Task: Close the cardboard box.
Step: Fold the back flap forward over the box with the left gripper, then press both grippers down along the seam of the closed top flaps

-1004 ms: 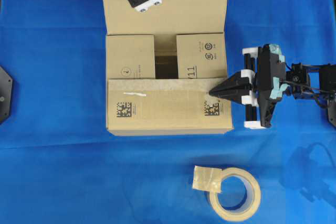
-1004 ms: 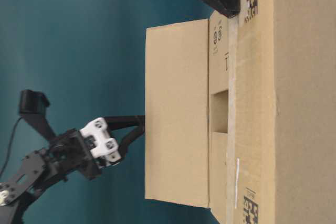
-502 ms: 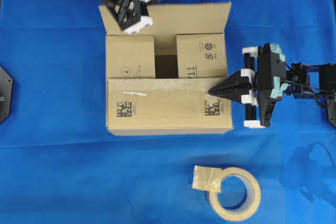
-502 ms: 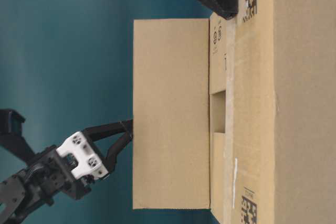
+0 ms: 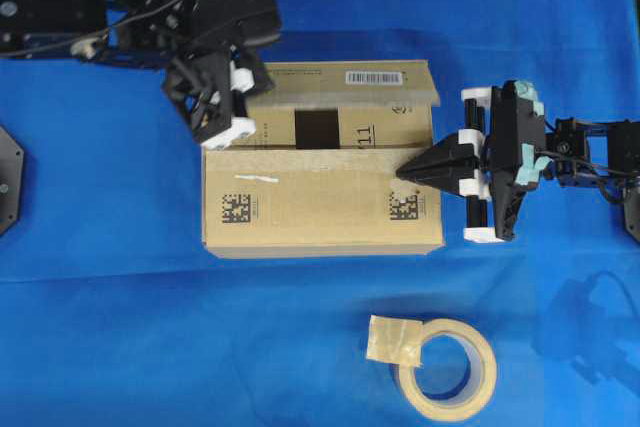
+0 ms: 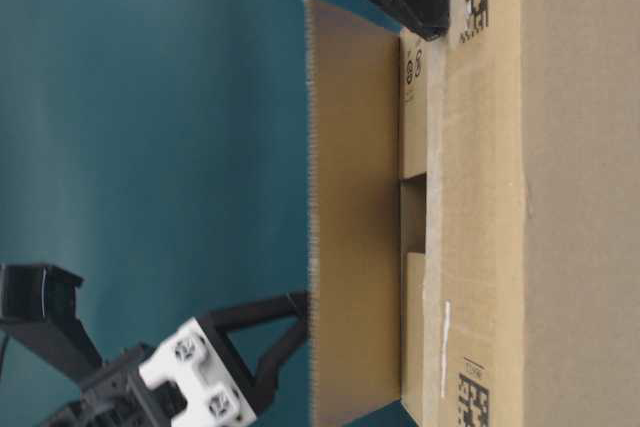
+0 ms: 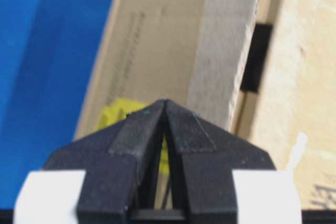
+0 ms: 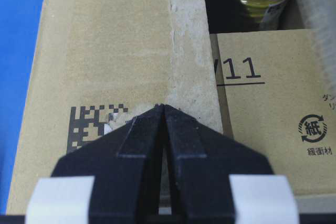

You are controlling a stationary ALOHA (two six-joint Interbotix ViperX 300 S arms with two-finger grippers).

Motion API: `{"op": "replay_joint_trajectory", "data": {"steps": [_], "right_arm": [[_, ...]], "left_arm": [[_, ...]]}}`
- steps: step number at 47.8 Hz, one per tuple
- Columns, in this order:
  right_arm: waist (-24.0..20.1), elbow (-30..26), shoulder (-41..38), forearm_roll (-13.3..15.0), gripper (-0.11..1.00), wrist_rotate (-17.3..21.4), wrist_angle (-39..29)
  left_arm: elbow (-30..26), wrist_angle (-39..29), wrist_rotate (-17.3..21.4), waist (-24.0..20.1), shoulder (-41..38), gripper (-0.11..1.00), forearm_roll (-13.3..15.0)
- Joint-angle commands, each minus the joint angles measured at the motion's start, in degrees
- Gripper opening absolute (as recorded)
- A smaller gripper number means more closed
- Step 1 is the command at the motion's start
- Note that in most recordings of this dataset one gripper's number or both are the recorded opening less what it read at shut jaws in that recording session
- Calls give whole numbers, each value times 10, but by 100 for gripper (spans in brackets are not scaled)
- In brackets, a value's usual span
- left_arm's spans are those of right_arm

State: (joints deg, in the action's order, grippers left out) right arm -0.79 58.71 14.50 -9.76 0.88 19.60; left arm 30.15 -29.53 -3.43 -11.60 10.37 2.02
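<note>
Blue cloth carries the central box. Right gripper, fingers pinched together empty, presses the near flap's right end. Far left, left gripper, also narrowed to nothing, has swung the far flap from leaning open to partway over the box.

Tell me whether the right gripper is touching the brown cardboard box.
Touching: in the right wrist view, the shut right gripper has its tips pressed on the near flap of the brown cardboard box.

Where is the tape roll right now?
In the overhead view the tape roll lies on the blue cloth at lower right, below the cardboard box, touching neither gripper.
</note>
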Motion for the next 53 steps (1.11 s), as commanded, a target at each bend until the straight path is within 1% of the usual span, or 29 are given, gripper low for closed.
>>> {"op": "replay_joint_trajectory", "data": {"steps": [1, 11, 17, 29, 39, 53], "right_arm": [[4, -10, 4, 1, 2, -1, 4], [5, -10, 4, 1, 2, -2, 9], [6, -10, 5, 2, 2, -3, 11], [16, -10, 6, 2, 2, -3, 22], [33, -13, 5, 2, 2, -3, 35], [53, -10, 0, 2, 2, -4, 33]], "left_arm": [[12, 24, -11, 10, 19, 2, 2], [67, 86, -33, 24, 20, 2, 1], [98, 136, -43, 28, 19, 2, 2], [138, 200, -54, 28, 18, 2, 2], [149, 220, -54, 29, 23, 2, 2], [151, 225, -51, 29, 23, 2, 2]]}}
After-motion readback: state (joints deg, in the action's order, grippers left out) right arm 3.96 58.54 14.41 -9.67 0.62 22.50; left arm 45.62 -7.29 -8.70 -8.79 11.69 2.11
